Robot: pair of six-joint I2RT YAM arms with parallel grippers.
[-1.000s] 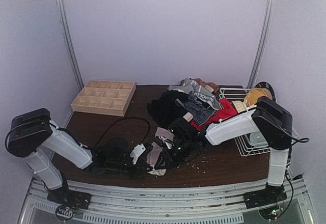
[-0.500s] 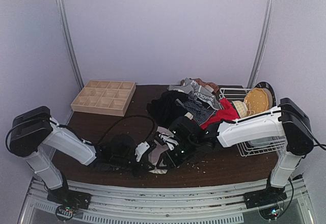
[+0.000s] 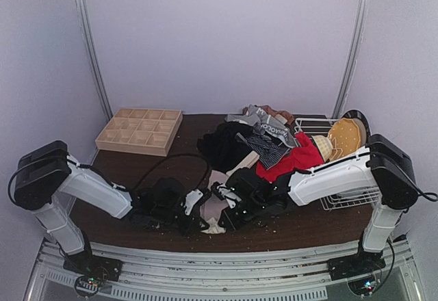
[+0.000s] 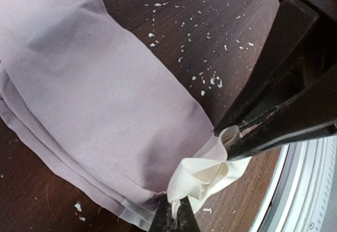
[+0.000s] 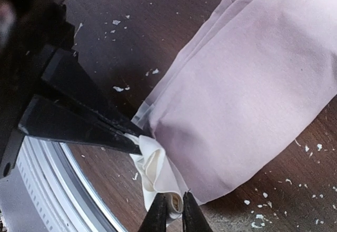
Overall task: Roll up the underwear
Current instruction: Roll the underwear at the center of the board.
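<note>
The pale pink-beige underwear [image 3: 217, 178] [image 4: 105, 95] [image 5: 253, 95] lies folded at the table's front middle, its cream waistband [image 4: 210, 176] [image 5: 158, 171] bunched at the near corner. My left gripper [image 3: 198, 212] [image 4: 174, 219] is shut on one end of that cream bunch. My right gripper [image 3: 221, 213] [image 5: 175, 213] is shut on the other end, its black fingers [image 4: 274, 121] crossing the left wrist view. The two sets of tips sit a few centimetres apart. More underwear [image 3: 263, 140], black and grey-striped, is piled behind, with the red one [image 3: 295, 159] beside it.
A wooden grid tray [image 3: 140, 130] stands at the back left. A white wire basket [image 3: 342, 195] sits at the right edge with a tan woven item [image 3: 345, 135] above it. Pale crumbs are scattered on the dark tabletop [image 3: 301, 222]. The table's metal front rail [image 4: 310, 190] runs just beyond the cloth corner.
My right gripper opened, shifted slightly right and shut on the cream waistband corner. The left gripper crept rightward, still shut on the cloth.
</note>
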